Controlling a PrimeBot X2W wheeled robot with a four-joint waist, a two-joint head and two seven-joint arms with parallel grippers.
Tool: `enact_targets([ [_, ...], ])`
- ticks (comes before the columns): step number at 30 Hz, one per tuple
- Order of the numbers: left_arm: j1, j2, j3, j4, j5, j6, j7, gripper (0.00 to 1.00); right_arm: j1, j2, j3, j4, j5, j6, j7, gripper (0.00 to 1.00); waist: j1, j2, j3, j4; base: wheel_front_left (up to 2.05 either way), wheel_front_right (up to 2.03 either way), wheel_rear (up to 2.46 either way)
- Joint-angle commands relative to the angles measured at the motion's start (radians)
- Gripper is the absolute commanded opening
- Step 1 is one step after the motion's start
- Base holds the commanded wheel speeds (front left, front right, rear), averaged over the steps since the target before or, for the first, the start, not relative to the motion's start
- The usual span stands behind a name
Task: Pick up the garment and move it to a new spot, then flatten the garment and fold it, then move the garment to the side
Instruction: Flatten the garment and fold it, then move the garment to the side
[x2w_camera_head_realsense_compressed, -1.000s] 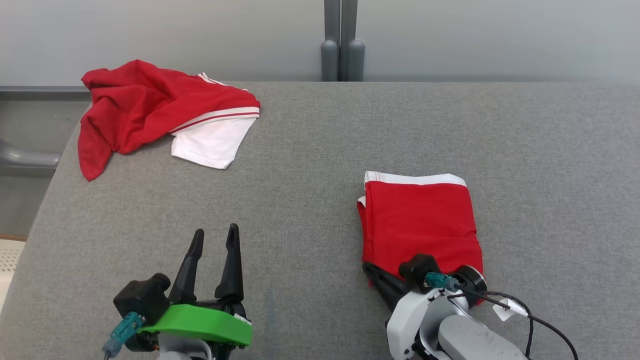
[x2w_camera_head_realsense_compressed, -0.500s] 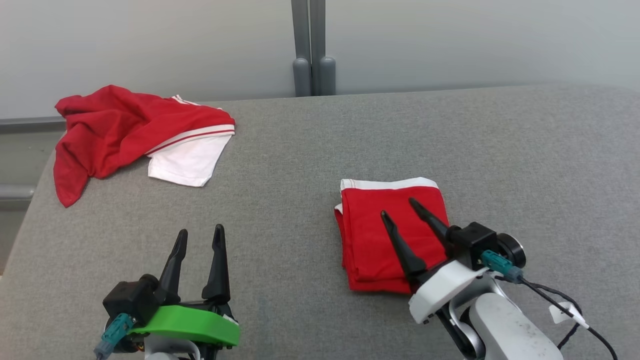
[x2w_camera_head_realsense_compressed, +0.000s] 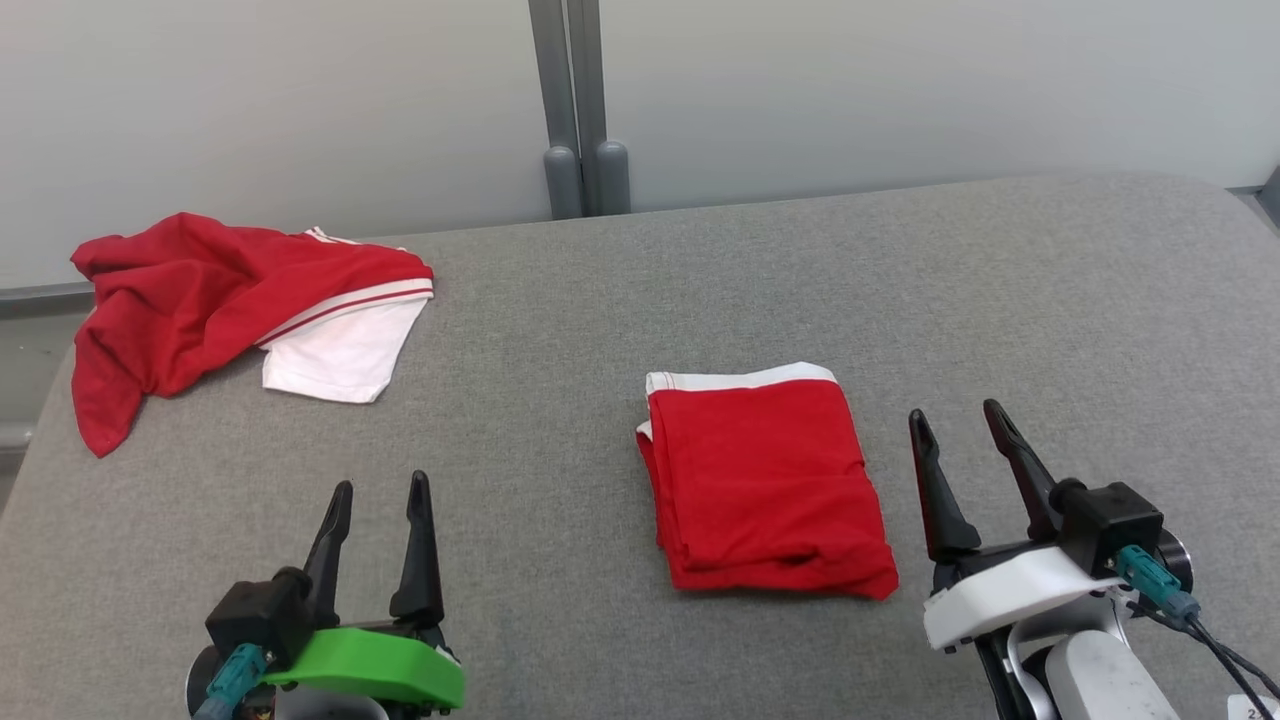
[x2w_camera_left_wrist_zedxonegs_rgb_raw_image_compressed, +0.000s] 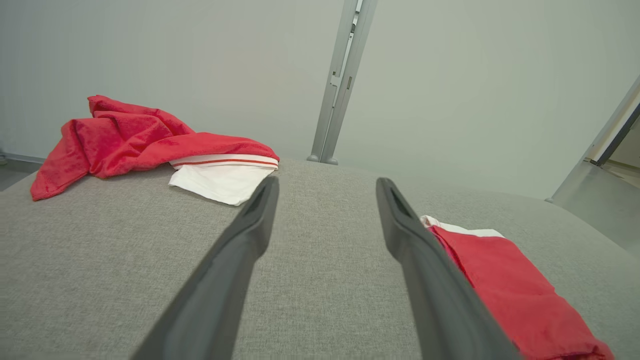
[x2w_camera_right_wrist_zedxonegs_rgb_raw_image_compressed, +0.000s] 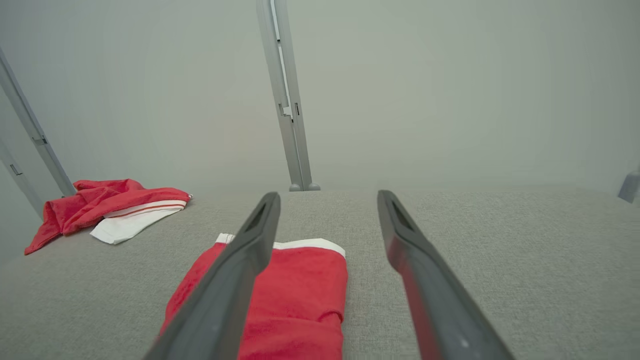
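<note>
Left end effector (x2w_camera_head_realsense_compressed: 377, 490) spread, fingers pointing up. Right end effector (x2w_camera_head_realsense_compressed: 958, 425) spread, empty, tilted slightly left.

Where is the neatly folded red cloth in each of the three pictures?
Head view: the folded red garment lies a little right of the middle.
Left wrist view: it sits at the lower right.
Right wrist view: it sits at the bottom, left of the middle.
Shared landmark: the crumpled red-and-white garment, off to the left in all three.

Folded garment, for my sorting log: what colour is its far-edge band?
White band on the red folded garment; clearest in the head view.
</note>
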Motion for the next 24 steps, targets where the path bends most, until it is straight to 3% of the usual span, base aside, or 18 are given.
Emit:
enact_targets([
  [1, 0.022, -0.006, 0.015, -0.001, 0.013, -0.005, -0.003, 1.0, 0.022, 0.003, -0.012, -0.01, 0.0, 0.0, -0.003, 1.0, 0.0, 0.0, -0.001, -0.002, 0.0, 0.0, 0.0],
  [24, 0.041, -0.052, 0.094, 0.019, 0.11, -0.048, -0.003, 1.0, 0.037, 0.01, -0.026, -0.008, 0.036, 0.0, -0.003, 1.0, 0.0, 0.0, 0.011, 0.005, 0.0, 0.0, 0.0],
])
